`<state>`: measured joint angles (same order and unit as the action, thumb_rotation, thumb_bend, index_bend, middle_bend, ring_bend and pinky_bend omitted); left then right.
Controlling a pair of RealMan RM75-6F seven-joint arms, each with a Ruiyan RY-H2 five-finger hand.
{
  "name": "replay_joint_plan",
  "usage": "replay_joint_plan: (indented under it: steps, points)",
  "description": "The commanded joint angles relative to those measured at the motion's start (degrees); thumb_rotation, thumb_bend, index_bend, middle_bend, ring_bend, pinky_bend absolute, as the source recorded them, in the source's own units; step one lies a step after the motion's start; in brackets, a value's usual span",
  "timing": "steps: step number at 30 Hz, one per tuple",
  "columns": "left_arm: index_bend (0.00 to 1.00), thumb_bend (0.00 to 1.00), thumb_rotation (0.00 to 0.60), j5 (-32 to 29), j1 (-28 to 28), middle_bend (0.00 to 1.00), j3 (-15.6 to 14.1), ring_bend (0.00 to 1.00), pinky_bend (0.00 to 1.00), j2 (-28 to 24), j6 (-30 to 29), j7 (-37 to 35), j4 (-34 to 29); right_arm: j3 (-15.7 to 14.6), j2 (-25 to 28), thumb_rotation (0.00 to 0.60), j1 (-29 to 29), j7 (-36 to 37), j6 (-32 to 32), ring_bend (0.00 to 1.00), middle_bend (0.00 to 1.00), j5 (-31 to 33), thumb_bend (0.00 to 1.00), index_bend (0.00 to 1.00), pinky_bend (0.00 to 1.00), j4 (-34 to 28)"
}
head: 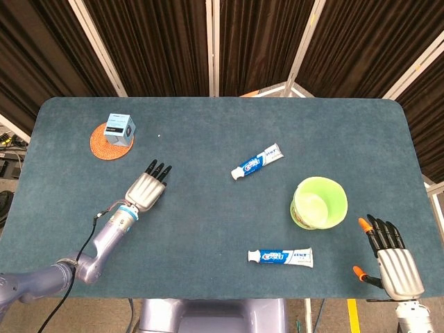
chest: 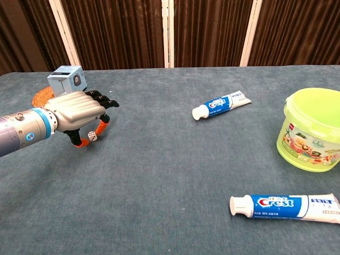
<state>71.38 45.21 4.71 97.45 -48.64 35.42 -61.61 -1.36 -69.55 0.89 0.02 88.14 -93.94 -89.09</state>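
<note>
Item 1, my left hand (chest: pixel 74 114): palm down just above the worktop (head: pixel 208 208), fingers (chest: pixel 103 100) spread and curled downward, holding nothing. A small white die (chest: pixel 92 136) sits on the cloth right beneath them, beside the orange-tipped thumb; whether it is touched I cannot tell. In the head view the die is hidden under this hand (head: pixel 148 189).

Item 2, my right hand (head: pixel 390 260): at the near right edge of the worktop, back upward, fingers (head: pixel 380 234) straight and slightly apart, empty. It shows in the head view only.

Item 3, blue cube box (chest: pixel 66 79): upright on a round woven orange coaster (head: pixel 102 146), at the far left, just beyond my left hand.

Item 4, toothpaste tube, far (head: pixel 257 161): lying flat near the middle of the worktop, white cap toward my left.

Item 5, toothpaste tube, near (chest: pixel 285 206): lying flat at the near edge, Crest lettering upward, cap toward my left, near the front of the bucket.

Item 6, green plastic bucket (head: pixel 319 202): upright, open-topped, printed label on its wall, between the two tubes on the right, just left of my right hand's fingertips.
</note>
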Motion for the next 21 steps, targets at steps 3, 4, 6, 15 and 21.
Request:
replay_joint_plan:
  steps: [3,4,6,15,21]
  points:
    - [0.58,0.39,0.600,0.42,-0.22,0.00,-0.09,0.00,0.00,-0.38,-0.88,-0.53,-0.87,-0.08,-0.07,0.600,-0.04,-0.02,0.13,0.00,0.00,-0.17,0.07,0.00,0.00,0.09]
    - [0.58,0.40,0.600,0.53,-0.28,0.00,-0.10,0.00,0.00,-0.57,-1.12,-0.60,-1.16,-0.09,-0.08,0.600,-0.05,-0.03,0.14,0.00,0.00,-0.19,0.07,0.00,0.00,0.11]
    - [0.58,0.41,0.600,0.96,-0.55,0.00,-0.10,0.00,0.00,-1.39,-2.10,-0.79,-2.40,-0.14,-0.11,0.600,-0.09,-0.04,0.15,0.00,0.00,-0.19,0.07,0.00,0.00,0.14]
    - [0.58,0.41,0.600,5.58,-2.25,0.00,-0.07,0.00,0.00,-8.15,-9.06,-2.19,-13.97,-0.28,-0.03,0.600,-0.23,-0.24,0.63,0.00,0.00,-0.70,0.07,0.00,0.00,-0.06]
    - [0.52,0.40,0.600,10.22,-2.81,0.00,-0.55,0.00,0.00,-12.70,-13.04,-1.54,-22.15,-0.76,-0.28,0.600,-0.49,-0.82,1.24,0.00,0.00,-1.73,0.07,0.00,0.00,-0.14]
